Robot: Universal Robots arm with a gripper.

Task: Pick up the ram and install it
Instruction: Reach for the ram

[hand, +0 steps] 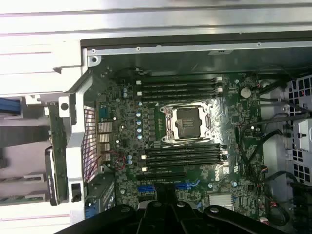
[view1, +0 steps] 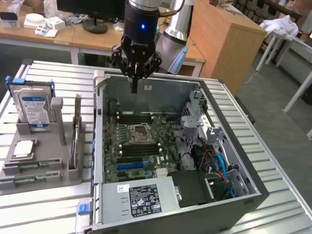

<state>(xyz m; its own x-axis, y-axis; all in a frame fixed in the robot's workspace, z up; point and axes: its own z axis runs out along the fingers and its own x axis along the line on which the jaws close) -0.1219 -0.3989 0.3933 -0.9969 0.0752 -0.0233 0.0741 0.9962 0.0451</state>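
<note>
Poised over the motherboard in the open dark-grey metal computer case [view1: 195, 214]: the black end effector [view1: 134, 87], pinched fully shut and gripping nothing. Looking straight down from the wrist past that same end effector [hand: 163, 209] onto the green motherboard [hand: 146, 126], with its empty square silver processor socket [hand: 187, 122] and two banks of black memory slots [hand: 178, 87], apparently vacant.

No contact yet with the ram [view1: 76, 136], a long thin green circuit-board stick standing on its long edge in the grey plastic parts holder [view1: 48, 163] on the ribbed metal counter [view1: 48, 209]. Found outside the case, off to the exterior view's left of the end effector and nearer the camera, with a taller card between it and the case's side wall. Visible from the wrist too, as a green strip [hand: 57, 146] in a grey slot at the lower left. Lying with its long axis square to that side wall, hence parallel to the run of the memory slots.

Sharing the holder: a silver hard drive with blue label [view1: 33, 109] and a small square silver processor chip [view1: 23, 148], both just behind the ram in the exterior view.
</note>
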